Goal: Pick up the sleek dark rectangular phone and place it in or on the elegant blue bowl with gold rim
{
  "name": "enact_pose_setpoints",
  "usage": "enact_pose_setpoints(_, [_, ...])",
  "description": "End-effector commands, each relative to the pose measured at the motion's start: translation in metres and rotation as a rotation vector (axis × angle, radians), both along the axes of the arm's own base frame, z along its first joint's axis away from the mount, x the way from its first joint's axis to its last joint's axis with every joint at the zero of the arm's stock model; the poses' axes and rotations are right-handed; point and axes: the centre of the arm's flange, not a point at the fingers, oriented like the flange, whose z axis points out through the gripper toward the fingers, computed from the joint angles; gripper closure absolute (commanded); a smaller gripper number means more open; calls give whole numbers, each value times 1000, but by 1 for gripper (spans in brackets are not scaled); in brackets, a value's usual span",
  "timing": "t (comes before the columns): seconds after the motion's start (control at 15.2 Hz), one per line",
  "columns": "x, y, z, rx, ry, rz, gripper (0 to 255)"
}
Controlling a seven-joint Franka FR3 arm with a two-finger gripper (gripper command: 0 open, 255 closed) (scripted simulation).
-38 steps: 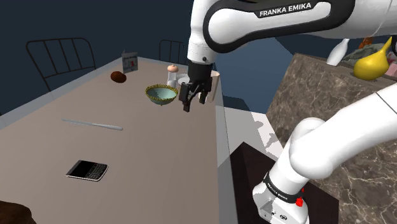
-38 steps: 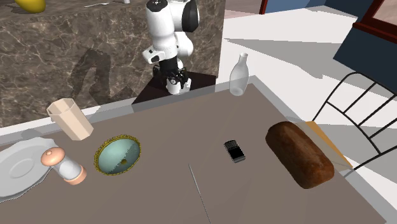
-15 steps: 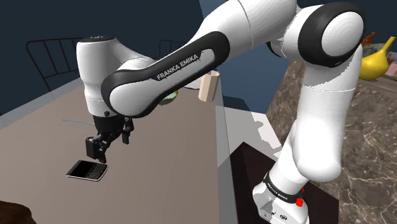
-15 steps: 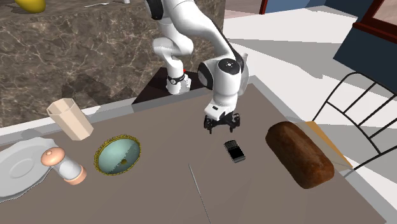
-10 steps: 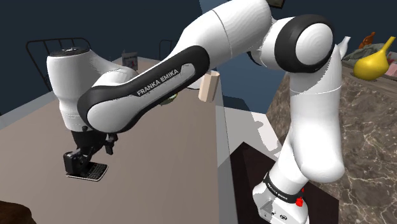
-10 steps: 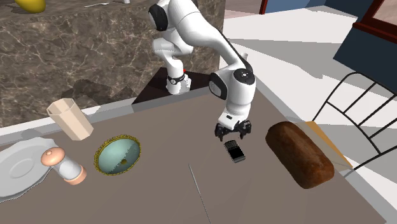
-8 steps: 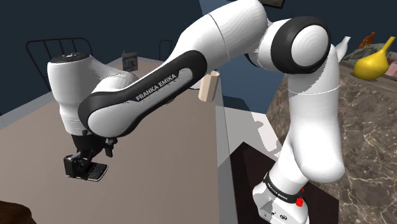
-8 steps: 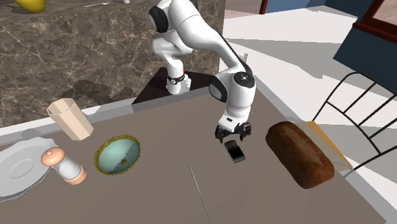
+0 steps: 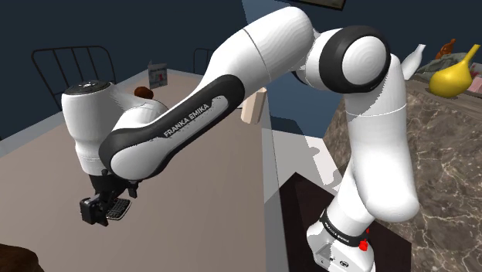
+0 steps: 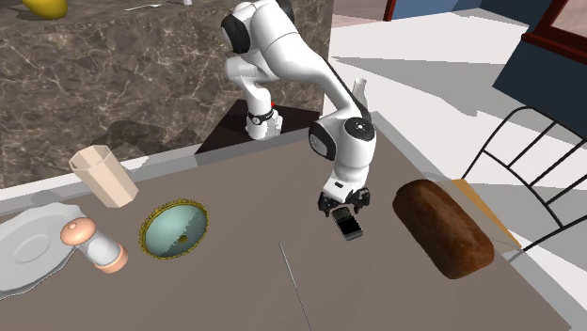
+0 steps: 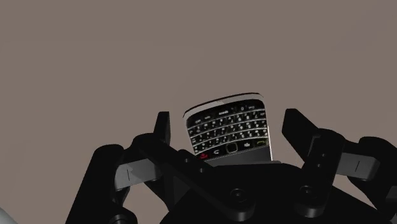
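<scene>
The phone (image 11: pixel 230 130), dark with a keypad and a silver edge, lies flat on the brown table (image 10: pixel 235 282). My gripper (image 11: pixel 229 122) is open and low over it, one black finger on each side with a small gap to each. The second exterior view has the gripper (image 10: pixel 341 201) just above the phone (image 10: pixel 349 224). From the shoulder view the gripper (image 9: pixel 99 211) covers most of the phone (image 9: pixel 118 209). The blue bowl with gold rim (image 10: pixel 175 229) stands apart, toward the second exterior view's left.
A brown bread loaf (image 10: pixel 442 228) lies close beside the phone. A thin knife (image 10: pixel 292 273) lies between phone and bowl. A beige cup (image 10: pixel 103 174), a shaker (image 10: pixel 92 243) and a white plate (image 10: pixel 28 246) stand near the bowl. A glass bottle (image 10: pixel 352 111) stands at the table's corner.
The arm swung from beside the bowl across the table to the phone. Over the last half second the open gripper came lower around it. The phone has not moved.
</scene>
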Motion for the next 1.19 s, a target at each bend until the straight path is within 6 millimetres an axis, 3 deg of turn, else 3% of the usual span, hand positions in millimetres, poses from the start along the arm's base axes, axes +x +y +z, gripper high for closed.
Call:
enact_pose_setpoints(0.0, [0, 0, 0, 0, 0, 0, 0])
enact_pose_setpoints(0.2, [0, 0, 0, 0, 0, 0, 0])
enact_pose_setpoints(0.26, [0, 0, 0, 0, 0, 0, 255])
enact_pose_setpoints(0.86, [0, 0, 0, 0, 0, 0, 255])
enact_pose_setpoints(1.12, [0, 0, 21, 0, 0, 0, 255])
